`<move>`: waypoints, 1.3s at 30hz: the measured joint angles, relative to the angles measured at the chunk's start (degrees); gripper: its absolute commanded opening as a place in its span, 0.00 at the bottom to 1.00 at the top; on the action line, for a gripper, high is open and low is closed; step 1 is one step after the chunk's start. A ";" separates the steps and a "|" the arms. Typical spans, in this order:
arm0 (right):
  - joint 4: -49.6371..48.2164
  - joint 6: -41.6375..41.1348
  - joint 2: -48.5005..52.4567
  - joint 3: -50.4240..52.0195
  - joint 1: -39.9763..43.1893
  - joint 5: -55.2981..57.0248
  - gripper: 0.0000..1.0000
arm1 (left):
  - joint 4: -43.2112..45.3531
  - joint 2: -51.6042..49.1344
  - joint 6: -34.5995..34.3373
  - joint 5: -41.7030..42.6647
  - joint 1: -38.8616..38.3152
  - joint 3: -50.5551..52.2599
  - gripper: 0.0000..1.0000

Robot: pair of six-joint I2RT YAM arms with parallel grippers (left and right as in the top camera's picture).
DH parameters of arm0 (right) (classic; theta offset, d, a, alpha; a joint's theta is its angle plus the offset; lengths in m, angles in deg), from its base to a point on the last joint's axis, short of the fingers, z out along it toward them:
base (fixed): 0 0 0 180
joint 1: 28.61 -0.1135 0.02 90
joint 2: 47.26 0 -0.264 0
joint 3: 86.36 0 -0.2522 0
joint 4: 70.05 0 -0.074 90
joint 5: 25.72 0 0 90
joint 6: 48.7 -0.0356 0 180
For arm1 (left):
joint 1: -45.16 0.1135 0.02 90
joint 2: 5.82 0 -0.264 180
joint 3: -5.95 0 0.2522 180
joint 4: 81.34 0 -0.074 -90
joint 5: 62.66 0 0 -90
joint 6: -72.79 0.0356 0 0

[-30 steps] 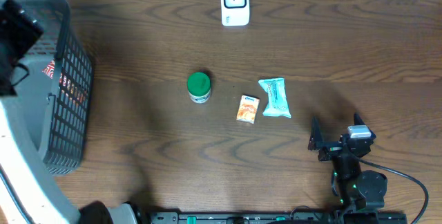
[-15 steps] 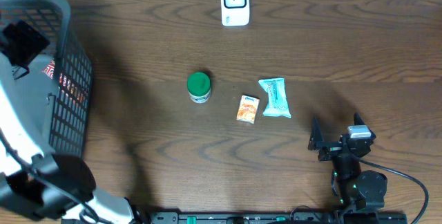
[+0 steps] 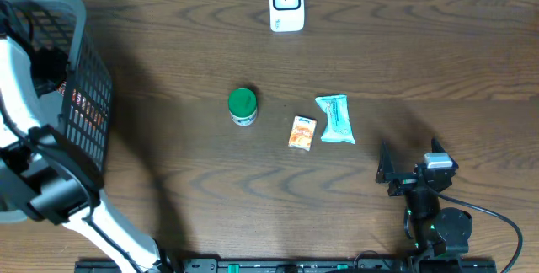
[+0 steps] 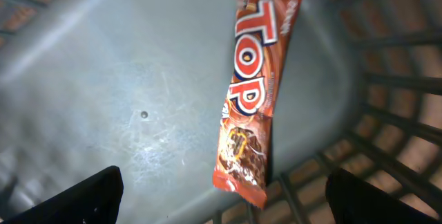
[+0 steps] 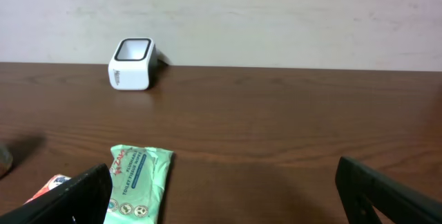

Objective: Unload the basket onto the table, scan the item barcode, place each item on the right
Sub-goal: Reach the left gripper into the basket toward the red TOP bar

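While the left gripper point(image 4: 231, 200) hangs wide open inside the basket point(image 4: 103, 79), the TOP chocolate bar point(image 4: 252, 92) lies flat on the basket floor just below it. The bar's long axis crosses the finger line, so the left arm is nearer. The right gripper point(image 3: 410, 159), equally wide, sits well apart over the desk point(image 3: 168, 180).

TOP chocolate bar point(image 4: 252, 92), red-brown wrapper, flat on grey basket point(image 4: 103, 79) floor beside mesh wall; white scanner point(image 3: 286, 3) at worktop point(image 3: 421, 62) far edge.
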 measured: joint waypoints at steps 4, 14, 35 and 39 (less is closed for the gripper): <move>0.00 0.00 0.00 0.00 0.00 0.00 0.99 | 0.00 -3.72 -0.42 -0.20 0.00 0.00 0.93; 0.00 0.00 0.00 0.00 0.00 0.00 0.99 | 0.44 -8.52 -4.61 -0.42 0.00 0.00 0.94; 0.00 0.00 0.00 0.00 0.00 0.00 0.99 | 9.49 -8.68 -9.11 -0.42 0.00 7.45 0.94; 0.00 0.00 0.00 0.00 0.00 0.00 0.99 | 9.66 -8.68 -9.11 -0.42 0.00 7.45 0.86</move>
